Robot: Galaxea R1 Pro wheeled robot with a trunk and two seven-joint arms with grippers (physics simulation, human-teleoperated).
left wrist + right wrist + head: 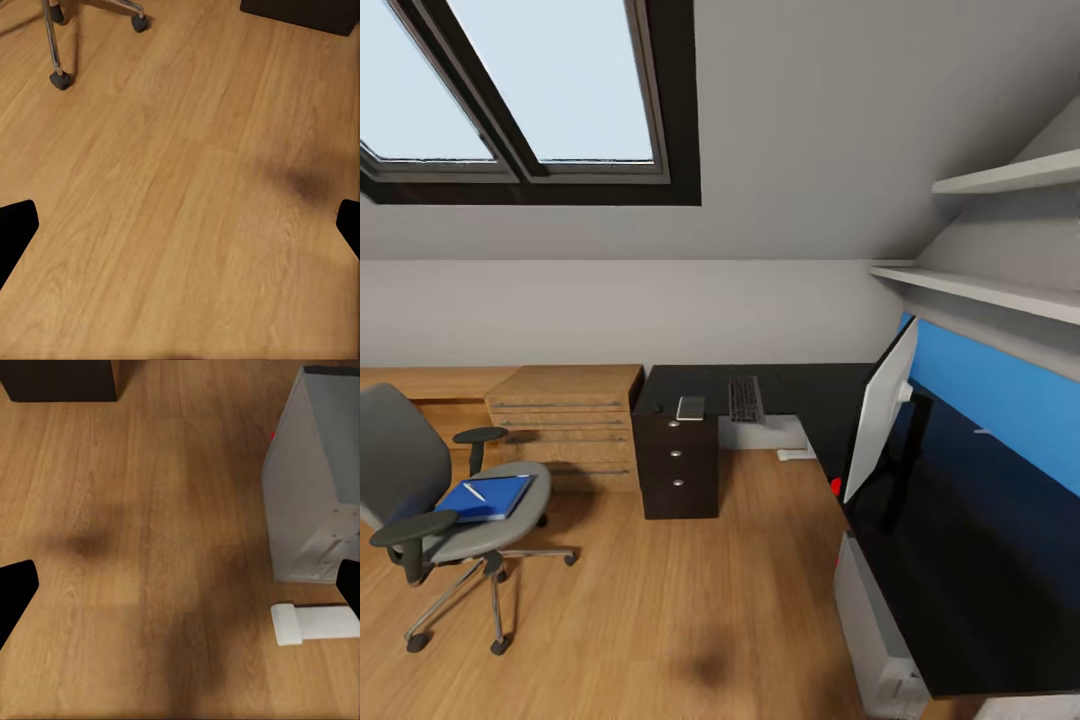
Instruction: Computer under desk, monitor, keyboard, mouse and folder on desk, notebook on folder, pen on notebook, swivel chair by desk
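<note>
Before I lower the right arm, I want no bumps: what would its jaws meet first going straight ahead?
Most likely the bare wood floor; the computer stands off to one side, apparently outside that line.

Rt end effector [180, 596] spread over wood floor [150, 510], computer [311, 472] beside white desk leg [315, 624], black drawer unit [60, 379].

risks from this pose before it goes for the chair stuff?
1. The pen lies loose on the folder on the swivel chair; lifting the folder tilted could roll it off.
2. The chair stands on castors, so a nudge may push it away.
3. The monitor stands near the desk edge, exposed to a passing arm.
</note>
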